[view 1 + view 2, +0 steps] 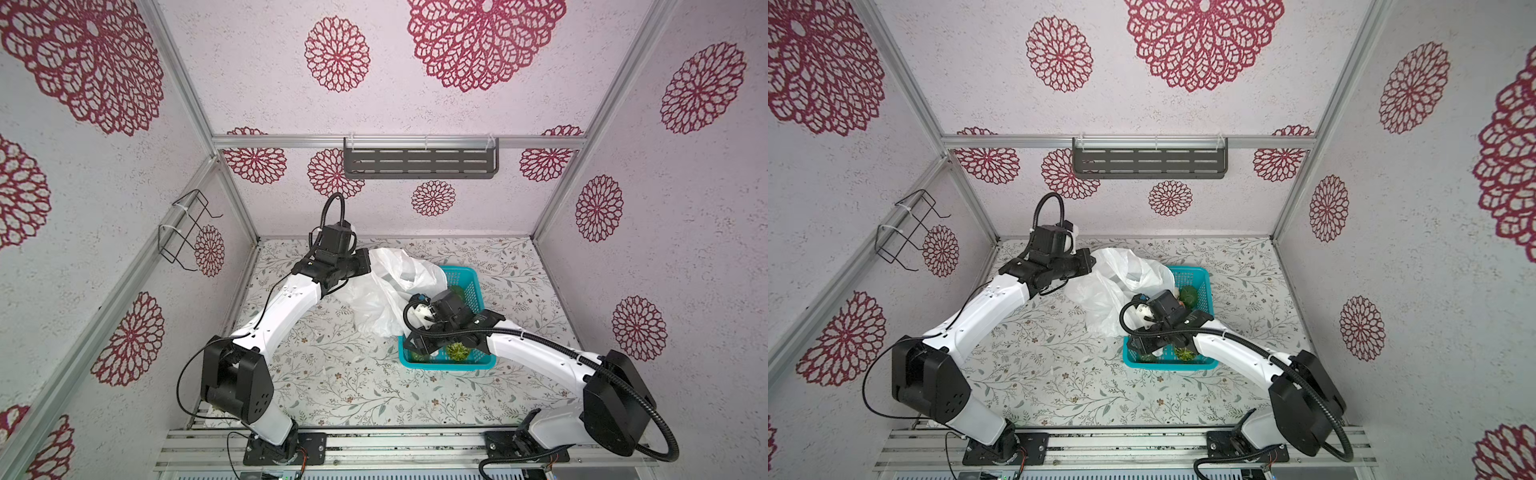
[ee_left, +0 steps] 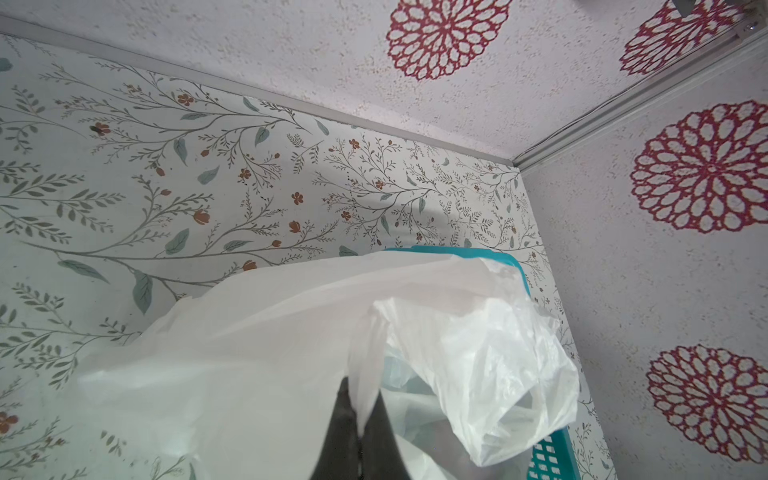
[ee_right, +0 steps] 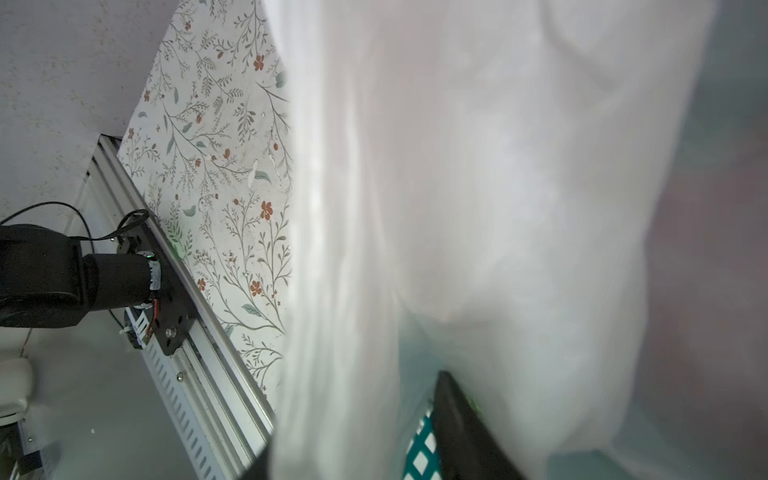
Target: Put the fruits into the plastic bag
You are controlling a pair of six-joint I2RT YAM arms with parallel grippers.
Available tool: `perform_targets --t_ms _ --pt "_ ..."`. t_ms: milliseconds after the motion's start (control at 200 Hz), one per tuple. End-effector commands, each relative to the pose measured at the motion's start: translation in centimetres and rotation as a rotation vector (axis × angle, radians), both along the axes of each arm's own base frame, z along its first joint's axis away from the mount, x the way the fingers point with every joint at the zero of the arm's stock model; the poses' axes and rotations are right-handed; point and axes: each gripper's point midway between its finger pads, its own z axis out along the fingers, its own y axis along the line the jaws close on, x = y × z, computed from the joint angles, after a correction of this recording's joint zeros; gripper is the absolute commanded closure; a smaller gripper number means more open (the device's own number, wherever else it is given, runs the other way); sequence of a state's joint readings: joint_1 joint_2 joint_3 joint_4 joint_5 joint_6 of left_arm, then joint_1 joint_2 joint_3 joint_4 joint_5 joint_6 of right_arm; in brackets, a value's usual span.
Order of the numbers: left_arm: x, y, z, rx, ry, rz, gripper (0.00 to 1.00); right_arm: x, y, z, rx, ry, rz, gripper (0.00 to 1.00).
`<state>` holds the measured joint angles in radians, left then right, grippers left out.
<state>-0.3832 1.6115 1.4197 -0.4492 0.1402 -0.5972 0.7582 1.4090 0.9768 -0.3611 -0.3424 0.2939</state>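
One white bag (image 1: 386, 286), clamped in left gripper (image 2: 360, 411). One teal basket (image 1: 446, 362), two green fruits (image 1: 457, 351) showing, rest under right arm (image 1: 532, 345). Gap of right gripper (image 1: 417, 344) unclear behind bag.

Enclosed booth. Pale textured walls (image 1: 257, 83) printed with red lace-like flower medallions (image 1: 337, 54), big and small, framed by aluminium posts (image 1: 183, 83). On the back wall a dark slotted shelf (image 1: 420, 163) hangs from the horizontal bar (image 1: 291, 142). A black wire rack (image 1: 187, 228) is zip-tied to the left wall's slanted bar. The tabletop (image 1: 353, 386) is white with a grey-green sprig and small rust flower print. A slotted aluminium rail (image 1: 415, 446) runs along the near edge. Light is soft and even.
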Motion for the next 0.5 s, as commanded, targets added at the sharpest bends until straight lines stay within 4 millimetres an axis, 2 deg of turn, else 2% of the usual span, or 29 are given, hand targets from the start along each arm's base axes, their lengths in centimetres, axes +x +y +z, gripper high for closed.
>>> perform_targets --t_ms 0,155,280,350,410,495 --pt "-0.1 -0.1 0.5 0.005 -0.028 -0.036 1.00 3.3 0.2 6.8 0.116 -0.172 -0.078 0.29" --pt "-0.6 0.1 0.2 0.024 -0.020 -0.051 1.00 6.2 -1.2 13.2 0.228 -0.312 -0.175 0.22" --pt "-1.1 0.4 0.2 0.036 -0.027 -0.058 1.00 8.8 -4.8 16.7 0.291 -0.399 -0.338 0.20" --pt "-1.3 0.5 0.3 0.048 -0.037 -0.062 1.00 10.2 -7.9 17.9 0.325 -0.439 -0.479 0.18" --pt "-1.5 0.7 0.5 0.056 -0.048 -0.067 1.00 10.9 -10.8 18.1 0.336 -0.467 -0.610 0.15" --pt "-1.9 0.8 0.8 0.054 -0.058 -0.088 1.00 11.6 -15.0 16.6 0.287 -0.470 -0.807 0.12"
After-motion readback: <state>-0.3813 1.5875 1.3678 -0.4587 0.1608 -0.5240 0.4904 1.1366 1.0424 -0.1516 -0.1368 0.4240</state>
